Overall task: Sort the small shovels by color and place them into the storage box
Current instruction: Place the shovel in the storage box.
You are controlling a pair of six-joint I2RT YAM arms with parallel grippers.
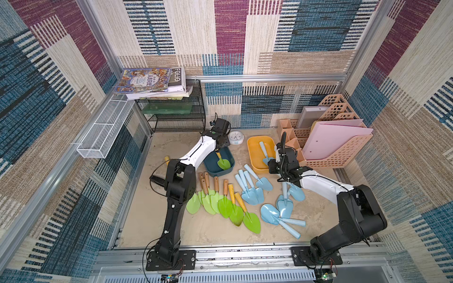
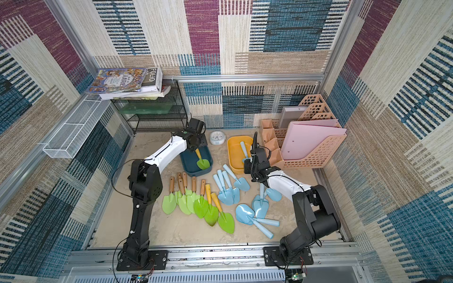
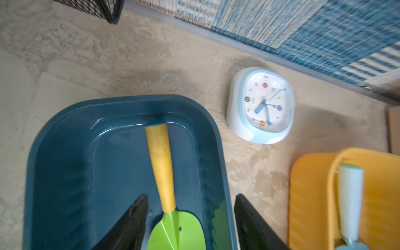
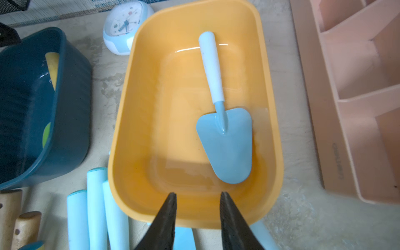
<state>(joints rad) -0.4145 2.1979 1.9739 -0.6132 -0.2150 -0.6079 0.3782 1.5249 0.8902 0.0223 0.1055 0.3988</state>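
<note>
Two storage boxes stand at the back of the table: a dark teal box and a yellow box. One green shovel with a yellow handle lies in the teal box, and my left gripper hangs open just above it. A pale blue shovel lies in the yellow box. My right gripper is open and empty over that box's near rim. Several green shovels and several blue shovels lie in two groups in front of the boxes.
A white and blue clock lies between the boxes at the back. A peach file organizer stands to the right of the yellow box. A black mesh shelf with books is at the back left, and a white wire basket hangs on the left wall.
</note>
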